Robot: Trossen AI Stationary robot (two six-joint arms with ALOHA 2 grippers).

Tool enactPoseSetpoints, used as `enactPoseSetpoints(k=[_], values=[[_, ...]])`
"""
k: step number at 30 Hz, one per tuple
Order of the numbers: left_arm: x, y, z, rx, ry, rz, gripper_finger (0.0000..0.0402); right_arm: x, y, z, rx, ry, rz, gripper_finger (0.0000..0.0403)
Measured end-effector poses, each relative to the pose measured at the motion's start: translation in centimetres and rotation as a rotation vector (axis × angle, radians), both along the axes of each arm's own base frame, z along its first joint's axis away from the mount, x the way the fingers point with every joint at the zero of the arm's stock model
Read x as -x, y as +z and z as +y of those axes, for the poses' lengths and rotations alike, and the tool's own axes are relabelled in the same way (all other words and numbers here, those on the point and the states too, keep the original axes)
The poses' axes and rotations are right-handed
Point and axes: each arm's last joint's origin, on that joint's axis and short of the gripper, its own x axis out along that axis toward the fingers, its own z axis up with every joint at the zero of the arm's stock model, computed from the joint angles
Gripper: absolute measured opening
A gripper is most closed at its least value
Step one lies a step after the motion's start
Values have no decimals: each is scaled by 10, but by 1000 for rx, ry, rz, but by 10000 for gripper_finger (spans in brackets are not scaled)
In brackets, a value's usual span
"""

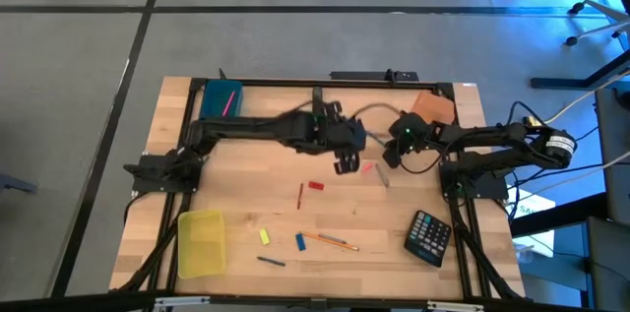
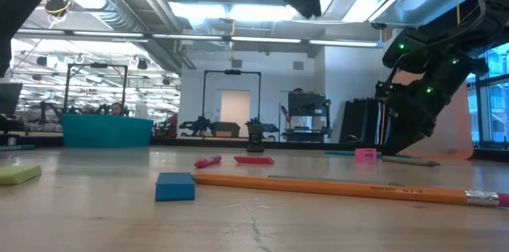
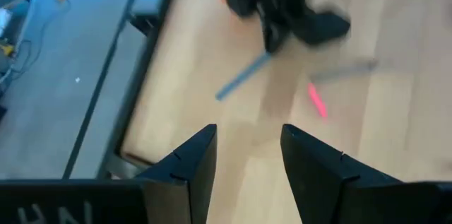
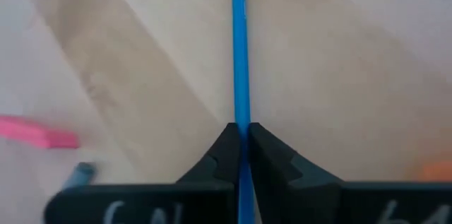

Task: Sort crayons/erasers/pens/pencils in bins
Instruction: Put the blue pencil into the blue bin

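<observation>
The right pincer [image 4: 241, 146] is closed on a thin, smooth blue stick [image 4: 239, 54], which runs straight out between its two dark, angular fingers [image 4: 219, 155]. In the high view this pincer [image 1: 391, 157] sits toward the far right of the pale wooden tabletop [image 1: 246, 194], just in front of the orange bin [image 1: 434, 107]. A flat pink block [image 4: 39, 132] and a grey stick [image 4: 76, 176] lie on the wood beside it.

The left pincer [image 3: 247, 150] hangs open and empty above the middle of the tabletop, its blocky black fingers [image 3: 194, 164] standing apart; in the high view it [image 1: 345, 163] is near the right one.

The teal bin [image 1: 219, 97] stands at the far left corner with a pink stick [image 1: 229, 103] inside. The translucent yellow bin [image 1: 200, 243] is at the near left.

The red eraser [image 1: 316, 185], a short chunky block, lies near the middle, beside a thin red stick [image 1: 300, 196]. The yellow eraser [image 1: 263, 236] lies nearer the front, right of the yellow bin. Close by are a short blue block [image 1: 299, 242], a long orange pencil [image 1: 330, 241] with a metal band and pink tip, and a dark stick [image 1: 272, 261].

A black calculator [image 1: 429, 236] with rows of keys rests at the near right
</observation>
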Motion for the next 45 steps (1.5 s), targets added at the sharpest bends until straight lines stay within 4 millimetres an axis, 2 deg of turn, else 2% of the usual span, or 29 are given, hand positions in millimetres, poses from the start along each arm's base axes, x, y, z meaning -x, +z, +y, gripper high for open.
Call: enactPoseSetpoints(k=[7,13,17,25,29,32,36,39,43,45], values=[[4,-48,12,53,8,181,153,-9,1,12,-19,62,-54,23],[8,-65,22,70,44,252,153,-21,8,20,-41,185,-200,25],[14,-54,26,74,23,238,150,-27,14,20,-37,229,-292,14],[33,-5,28,91,19,76,150,-33,28,19,-8,291,-427,9],[30,-4,27,76,-8,27,151,-30,35,20,29,310,-440,32],[14,-27,30,65,-101,-29,151,-26,44,22,58,319,-470,47],[-9,-79,43,142,-299,-176,151,-20,65,23,86,309,-475,55],[-22,-118,67,205,-333,-269,151,-13,89,25,131,279,-432,55],[-31,-169,103,275,-278,-251,151,2,121,30,257,162,-332,56],[-31,-190,114,319,-276,-225,151,10,135,31,354,80,-277,56]])
